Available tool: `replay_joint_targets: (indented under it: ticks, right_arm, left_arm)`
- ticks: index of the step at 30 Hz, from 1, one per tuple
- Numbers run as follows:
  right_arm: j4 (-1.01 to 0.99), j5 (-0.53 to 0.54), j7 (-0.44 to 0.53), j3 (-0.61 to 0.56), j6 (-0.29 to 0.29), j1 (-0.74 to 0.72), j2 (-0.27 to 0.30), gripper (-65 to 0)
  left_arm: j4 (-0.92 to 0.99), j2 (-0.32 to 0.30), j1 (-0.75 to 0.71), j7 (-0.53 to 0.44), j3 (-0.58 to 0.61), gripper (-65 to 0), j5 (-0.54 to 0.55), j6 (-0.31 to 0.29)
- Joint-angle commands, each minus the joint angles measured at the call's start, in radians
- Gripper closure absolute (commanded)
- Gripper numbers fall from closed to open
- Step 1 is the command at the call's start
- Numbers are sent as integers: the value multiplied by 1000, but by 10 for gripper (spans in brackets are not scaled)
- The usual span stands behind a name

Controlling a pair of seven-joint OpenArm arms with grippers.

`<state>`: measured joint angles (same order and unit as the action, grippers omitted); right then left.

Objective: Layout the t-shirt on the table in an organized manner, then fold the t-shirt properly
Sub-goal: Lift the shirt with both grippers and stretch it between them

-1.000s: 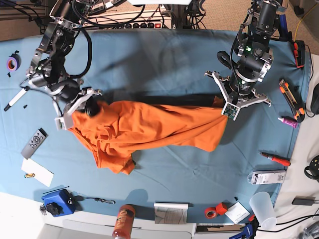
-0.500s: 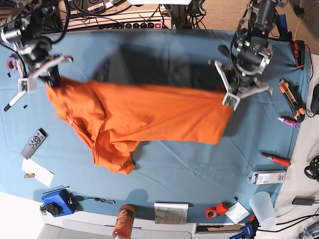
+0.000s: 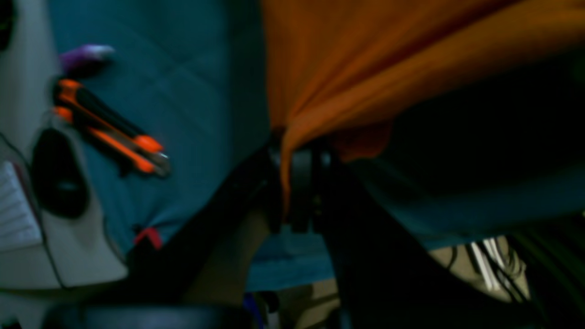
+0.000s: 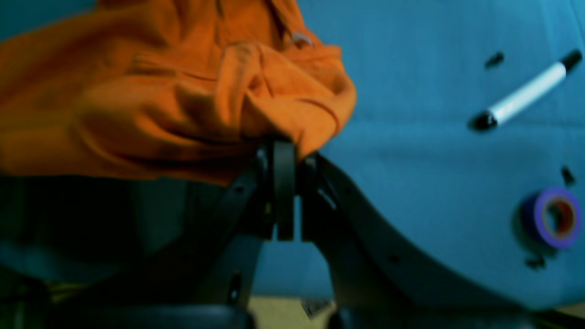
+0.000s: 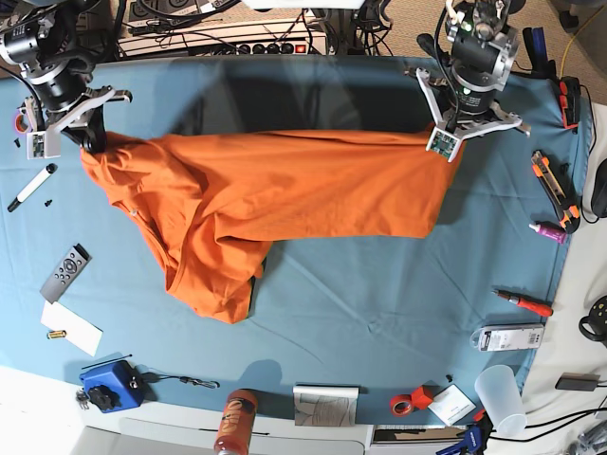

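The orange t-shirt (image 5: 275,204) hangs stretched between my two grippers above the blue table (image 5: 379,303), its lower part sagging in folds toward the front left. My left gripper (image 5: 444,142) (image 3: 299,155) is shut on the t-shirt's right corner (image 3: 365,68) at the back right of the base view. My right gripper (image 5: 90,142) (image 4: 285,151) is shut on a bunched edge of the t-shirt (image 4: 183,100) at the back left. A dark shadow lies on the table behind the cloth.
A marker (image 5: 28,188), a purple tape roll (image 5: 23,119), a remote (image 5: 64,272) and a paper note (image 5: 71,328) lie at the left. At the right are an orange utility knife (image 5: 550,176), a screwdriver (image 5: 524,303) and a plastic cup (image 5: 500,398). A blue device (image 5: 109,384) and a bottle (image 5: 235,422) sit along the front edge.
Both grippers rose and moved toward the table's far side, the right gripper also swinging outward. The t-shirt went from a rumpled span between the grippers to a higher, tauter one.
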<state>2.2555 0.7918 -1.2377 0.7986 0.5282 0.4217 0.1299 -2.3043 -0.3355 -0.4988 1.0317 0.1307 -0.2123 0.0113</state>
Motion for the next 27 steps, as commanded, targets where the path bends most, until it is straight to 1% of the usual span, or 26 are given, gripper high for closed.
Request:
replay_joint_targets:
  ticks: [1, 3, 8, 10, 11, 15, 19, 24, 25, 27]
  right_arm:
    - [15, 29, 29, 8, 16, -19, 12, 0]
    - [15, 61, 29, 8, 33, -58, 12, 0]
    - [16, 117, 30, 8, 44, -192, 12, 0]
    - [16, 134, 31, 8, 45, -239, 14, 0]
    - [19, 140, 34, 9, 55, -262, 14, 0]
    - [64, 155, 50, 8, 86, -341, 14, 0]
    - [101, 130, 92, 8, 109, -397, 14, 0]
    - [101, 128, 97, 8, 108, -427, 14, 0]
    - [101, 132, 97, 9, 108, -429, 14, 0]
    - [101, 140, 92, 10, 107, -439, 13, 0]
  left_arm:
    - [-40, -8, 0, -8, -4, 0, -42, 34]
    - [-52, -8, 0, -11, -4, 0, -83, 70]
    - [-52, -8, 5, -51, -4, 0, -175, 105]
    - [-52, -8, 8, -53, -5, 0, -209, 126]
    - [-52, -9, 11, -53, -5, 0, -230, 136]
    - [-52, -8, 14, -68, -5, 0, -339, 206]
    - [-52, -8, 32, -119, -5, 0, -343, 217]
    - [-52, -8, 63, -118, -5, 0, -355, 219]
    - [-52, -8, 68, -113, -5, 0, -368, 235]
    - [-52, -8, 75, -111, -5, 0, -418, 297]
